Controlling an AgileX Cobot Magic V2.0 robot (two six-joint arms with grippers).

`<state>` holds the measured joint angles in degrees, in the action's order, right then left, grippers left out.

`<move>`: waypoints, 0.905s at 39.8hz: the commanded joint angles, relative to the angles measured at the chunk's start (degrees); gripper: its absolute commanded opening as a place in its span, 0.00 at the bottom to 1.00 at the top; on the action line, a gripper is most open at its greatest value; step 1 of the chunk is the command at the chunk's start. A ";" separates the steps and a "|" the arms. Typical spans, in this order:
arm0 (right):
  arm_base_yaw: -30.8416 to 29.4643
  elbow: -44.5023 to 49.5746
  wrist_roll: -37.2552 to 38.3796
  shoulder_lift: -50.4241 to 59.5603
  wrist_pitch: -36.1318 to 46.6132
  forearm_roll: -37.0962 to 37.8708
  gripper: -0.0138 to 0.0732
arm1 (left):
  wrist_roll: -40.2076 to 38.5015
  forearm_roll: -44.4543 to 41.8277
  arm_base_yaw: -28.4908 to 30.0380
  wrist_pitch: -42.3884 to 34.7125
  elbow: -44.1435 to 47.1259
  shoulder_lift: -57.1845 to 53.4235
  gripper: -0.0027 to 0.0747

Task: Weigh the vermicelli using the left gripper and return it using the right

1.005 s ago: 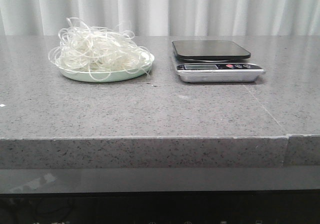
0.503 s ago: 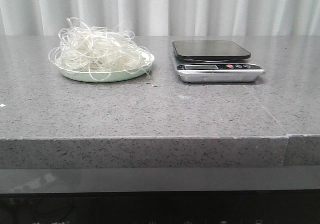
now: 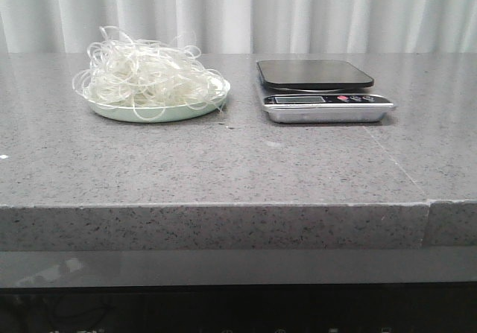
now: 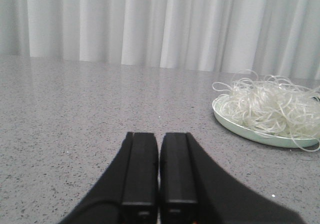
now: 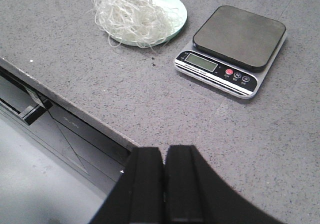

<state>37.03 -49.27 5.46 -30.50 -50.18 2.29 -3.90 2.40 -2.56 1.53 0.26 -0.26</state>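
The vermicelli [image 3: 145, 76] is a fluffy whitish tangle heaped on a pale green plate [image 3: 160, 112] at the back left of the grey stone table. It also shows in the left wrist view [image 4: 272, 106] and the right wrist view [image 5: 130, 11]. A digital scale [image 3: 320, 89] with a dark platform stands to the plate's right, empty; it also shows in the right wrist view [image 5: 235, 46]. My left gripper [image 4: 159, 136] is shut and empty, low over the table, apart from the plate. My right gripper [image 5: 164, 151] is shut and empty above the table's front edge. Neither gripper shows in the front view.
White curtains [image 3: 238, 13] hang behind the table. The table's front edge [image 3: 223, 206] drops to a lower dark ledge. A seam [image 3: 428, 203] runs through the slab at the right.
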 commanded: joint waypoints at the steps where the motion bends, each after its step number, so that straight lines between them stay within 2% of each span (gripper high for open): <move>1: -1.46 -0.25 -0.26 0.56 4.03 0.43 0.36 | -0.36 0.14 0.05 -5.05 2.10 -1.31 0.23; 7: -10.27 5.84 -0.26 5.32 8.14 0.16 0.36 | -0.36 0.14 0.05 -5.05 2.10 -1.31 0.23; 14: -22.35 18.12 -0.26 15.48 19.34 0.16 0.36 | -0.36 0.14 0.05 -5.05 2.10 -1.31 0.23; 21: -30.90 29.70 -0.26 24.39 31.11 0.16 0.36 | -0.36 0.14 0.05 -5.05 2.10 -1.31 0.23; 28: -34.52 39.92 -0.26 29.32 42.69 0.12 0.36 | -0.36 0.14 0.05 -5.05 2.10 -1.31 0.23; 36: -35.14 48.59 -0.26 32.04 52.01 -0.03 0.36 | -0.36 0.14 0.05 -5.05 2.10 -1.31 0.23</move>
<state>2.26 -1.30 5.46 0.57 -6.42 2.09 -3.90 2.40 -2.51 1.53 0.26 -0.26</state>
